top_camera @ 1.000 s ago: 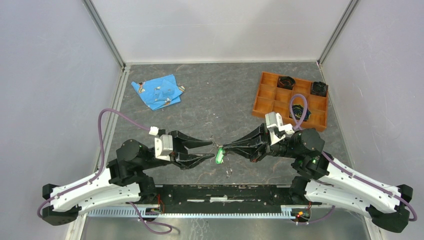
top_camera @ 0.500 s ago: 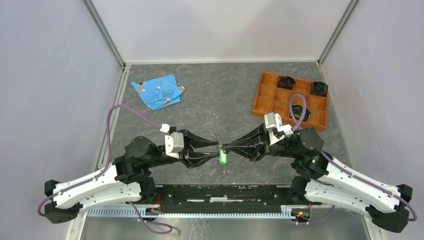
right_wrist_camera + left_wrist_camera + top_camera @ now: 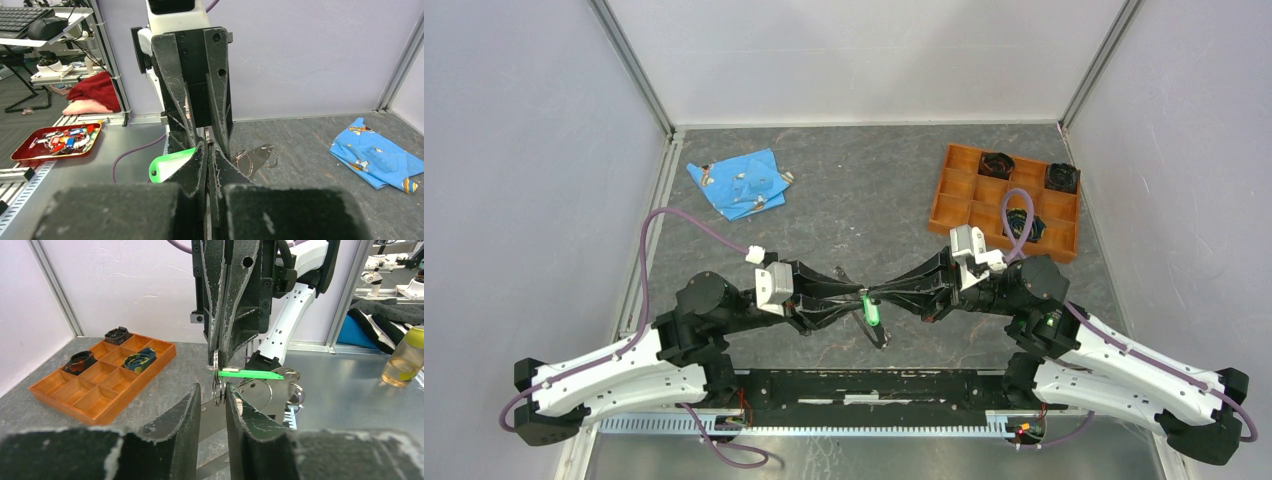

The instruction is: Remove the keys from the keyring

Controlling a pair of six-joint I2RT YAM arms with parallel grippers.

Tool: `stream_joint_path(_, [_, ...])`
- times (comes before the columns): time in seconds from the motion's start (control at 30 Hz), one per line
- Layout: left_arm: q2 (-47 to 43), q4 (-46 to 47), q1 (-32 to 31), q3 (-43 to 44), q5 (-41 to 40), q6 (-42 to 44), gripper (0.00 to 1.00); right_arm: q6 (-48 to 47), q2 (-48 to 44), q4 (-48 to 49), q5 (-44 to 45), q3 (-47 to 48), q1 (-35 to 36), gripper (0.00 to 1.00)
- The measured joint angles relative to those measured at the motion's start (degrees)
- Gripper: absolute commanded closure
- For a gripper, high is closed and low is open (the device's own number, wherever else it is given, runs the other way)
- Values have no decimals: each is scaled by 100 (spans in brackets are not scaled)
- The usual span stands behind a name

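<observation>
Left of the orange tray (image 3: 944,205) and above the counter (image 3: 854,200), the right tool (image 3: 207,150) is pinched tight on the keyring (image 3: 218,387). The left tool (image 3: 214,395) straddles it with a narrow gap; contact is unclear. The keys (image 3: 255,158) hang half-hidden, the green tag (image 3: 250,374) edge-on.

keys (image 3: 873,313): too small to count; keyring (image 3: 256,159): near end behind right pincer (image 3: 206,146); grip point hidden

2 arms (image 3: 614,370), 1 orange tray (image 3: 969,190) holding 3 dark items (image 3: 997,163), 1 blue cloth (image 3: 739,183), 1 green key (image 3: 872,312) tag, 1 grey keyring (image 3: 255,160)
</observation>
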Motion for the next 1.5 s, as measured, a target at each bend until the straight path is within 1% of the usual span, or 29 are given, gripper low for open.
stream_joint_path(0.07, [17,28,-7,0,2,-15,83,-11,4,-22,22,-2,0,99])
stream_joint_path(0.13, [35,35,-17,0,2,-72,89,-33,22,-26,35,0,0,99])
stream_joint_path(0.2, [57,26,-22,0,-4,-83,97,-63,26,-57,66,0,-2,99])
stream_joint_path(0.4, [90,-61,-22,0,-127,-94,98,-247,-37,-291,249,0,0,99])
stream_joint_path(0.87, [247,-319,-22,7,-229,-90,98,-627,-476,-1370,896,-33,42,99])
stream_joint_path(1.27, [258,-402,-22,28,-234,-85,98,-769,-549,-1582,1027,-109,44,99])
stream_joint_path(1.4, [227,-413,-22,26,-232,-52,98,-839,-479,-1609,1023,-109,44,87])
stream_joint_path(1.5, [227,-435,-22,26,-221,-50,98,-883,-455,-1655,1010,-109,37,84])
